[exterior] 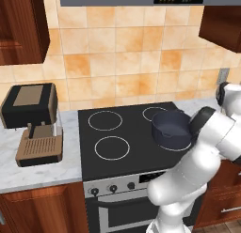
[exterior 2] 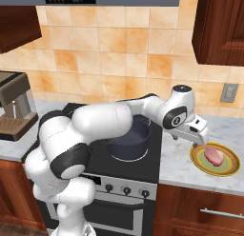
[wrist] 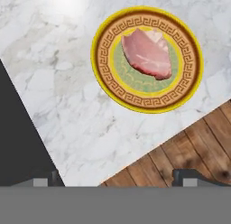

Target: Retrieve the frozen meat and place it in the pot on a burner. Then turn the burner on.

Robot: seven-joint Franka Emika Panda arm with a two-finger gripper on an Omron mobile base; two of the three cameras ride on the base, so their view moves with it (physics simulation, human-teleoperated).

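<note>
The frozen meat (wrist: 146, 52) is a pale pink lump lying on a yellow-green plate (wrist: 149, 105) on the marble counter to the right of the stove; the meat (exterior 2: 214, 156) and the plate (exterior 2: 231, 169) also show in the right base view. My gripper (exterior 2: 194, 141) hovers above the plate's left edge, open, with nothing between its fingers; in the hand view the gripper (wrist: 119, 180) points down at the counter's front edge. The dark blue-grey pot (exterior: 172, 128) stands on the stove's front right burner, its right side (exterior 2: 136, 140) partly hidden behind my arm.
A black cooktop (exterior: 94, 133) has two bare left burners (exterior: 112, 147) and a row of knobs (exterior: 113, 188) on its front. A coffee machine (exterior: 33, 119) stands on the left counter. Wooden cabinets (exterior 2: 221, 25) hang overhead. A wall socket (exterior 2: 229, 92) is behind the plate.
</note>
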